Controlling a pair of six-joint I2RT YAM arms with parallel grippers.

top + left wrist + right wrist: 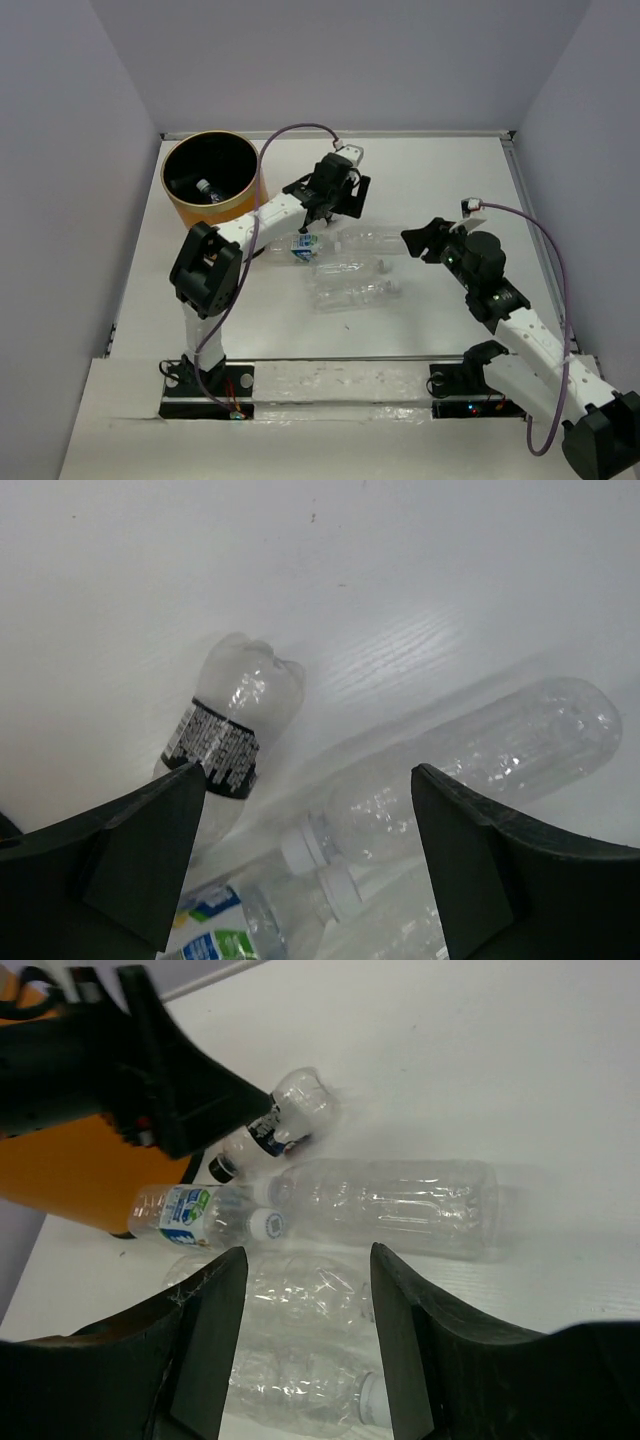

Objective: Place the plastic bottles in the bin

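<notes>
1. My left gripper (308,770) hangs over the far side of the bottle group. Its jaws are wide apart and nothing is between them. It points down at the dark-label bottle (225,742), and I judge this is the next pick because it lies close to the bin.
2. The bin (195,212) stands at the far left corner of the table (450,170). One bottle (208,190) already lies on its black bottom, so the task is started but far from finished.
3. The blue-white label bottle (300,246) lies just on the near side of the dark-label one. Its white cap is almost at the cap of the long clear bottle (378,238) to its right. Two more clear bottles (350,295) lie side by side, nearer to me.
4. My right gripper (308,1252) is partly open and empty. It waits at the right of the group and faces the long clear bottle. I think it is kept back there so that the two arms do not meet.
5. The dark-label bottle lies flat and looks thin and crinkly, so I would close across its body gently, otherwise it may slip out.
</notes>
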